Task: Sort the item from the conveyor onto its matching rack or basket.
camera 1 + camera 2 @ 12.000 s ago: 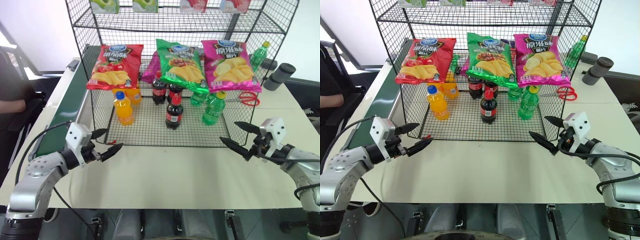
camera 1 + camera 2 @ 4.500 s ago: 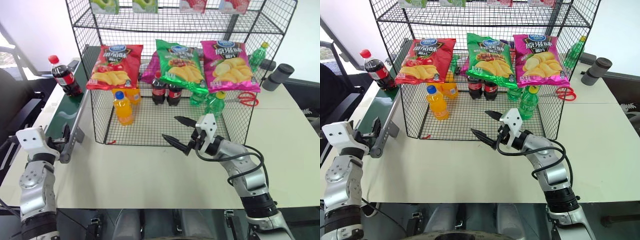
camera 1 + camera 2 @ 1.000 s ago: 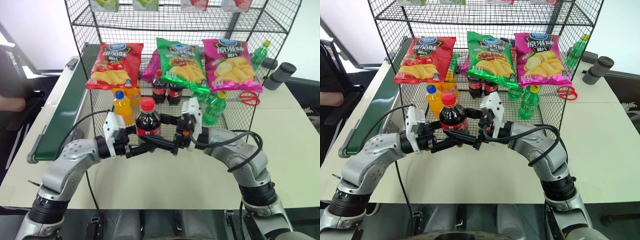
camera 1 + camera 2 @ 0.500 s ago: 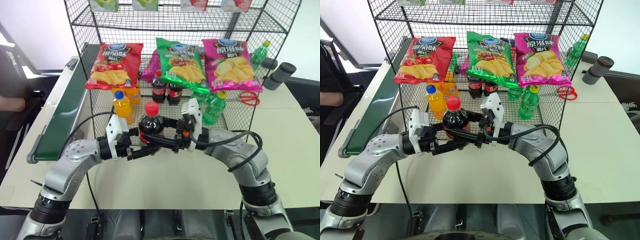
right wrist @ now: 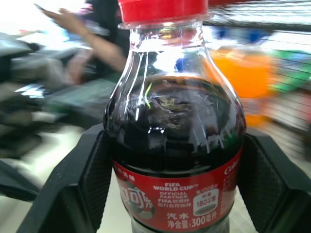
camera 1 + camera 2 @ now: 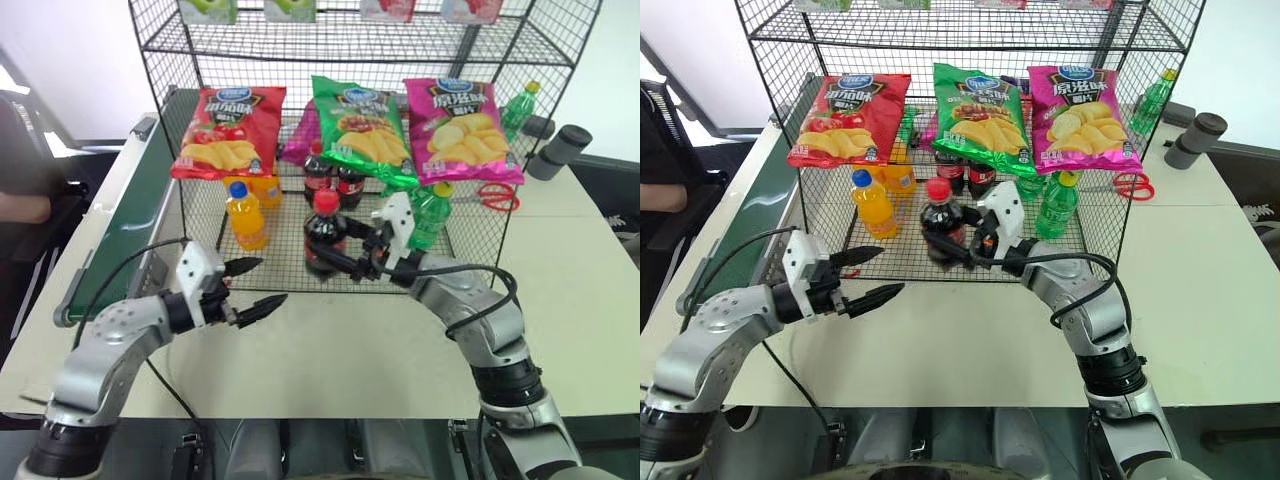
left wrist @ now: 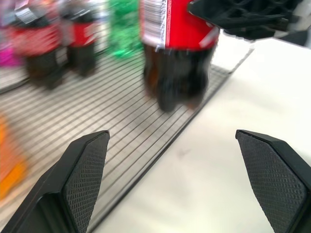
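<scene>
Cola bottle (image 6: 325, 232) held upright over the rack's (image 6: 300, 268) front edge

The right tool (image 6: 345, 262) was clamped on its label, as the right wrist view showed close up. The left tool (image 6: 252, 285), which gripped it a second before, had let go, jaws wide, over the worktop (image 6: 330, 350). Other cola bottles (image 6: 332, 180) stood behind.
</scene>
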